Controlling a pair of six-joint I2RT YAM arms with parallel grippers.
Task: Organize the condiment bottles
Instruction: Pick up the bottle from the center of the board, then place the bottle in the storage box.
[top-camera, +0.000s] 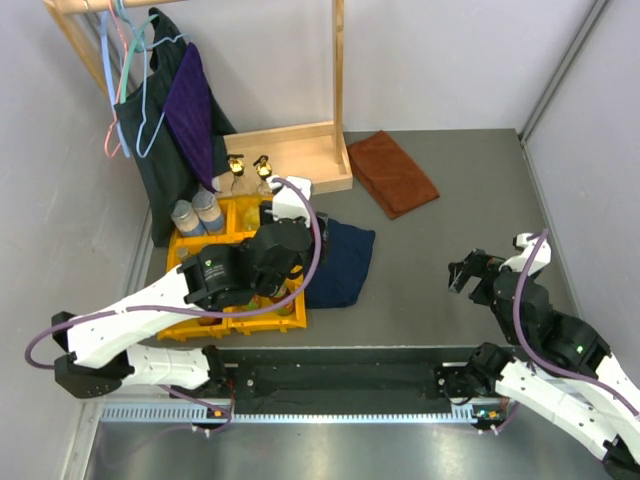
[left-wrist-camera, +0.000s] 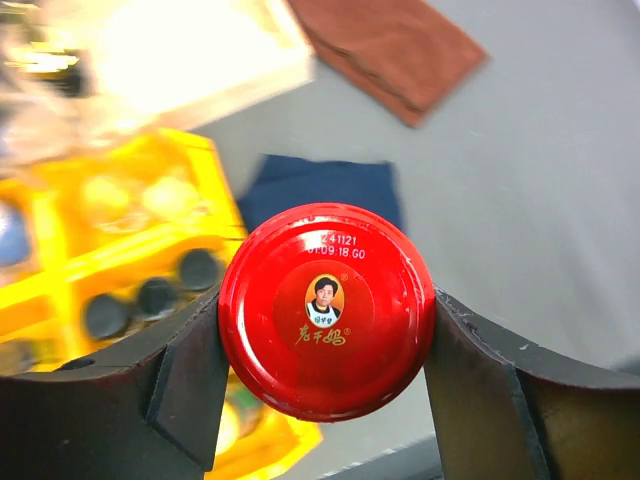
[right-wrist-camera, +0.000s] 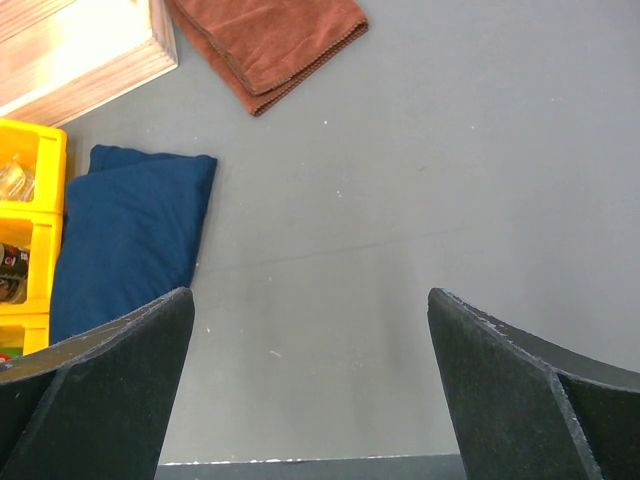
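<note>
So the left gripper (left-wrist-camera: 326, 335) has a red-lidded jar (left-wrist-camera: 326, 310) pinched between its fingers. It's roughly three-quarters open, with the pads tight on both sides of the lid. That's dead centre of the left wrist frame, with the yellow bins (left-wrist-camera: 60, 260) at left and a navy cloth (left-wrist-camera: 320, 185) just above the lid. A few black-capped bottles (left-wrist-camera: 150, 298) sit in a bin compartment left of the jar. In the top view, two gold-topped bottles (top-camera: 236, 165) stand in the back of the bins, upper left of centre. The right gripper (right-wrist-camera: 312, 385) is spread wide with nothing in it, over bare tabletop (right-wrist-camera: 450, 200) at the right of the frame.
</note>
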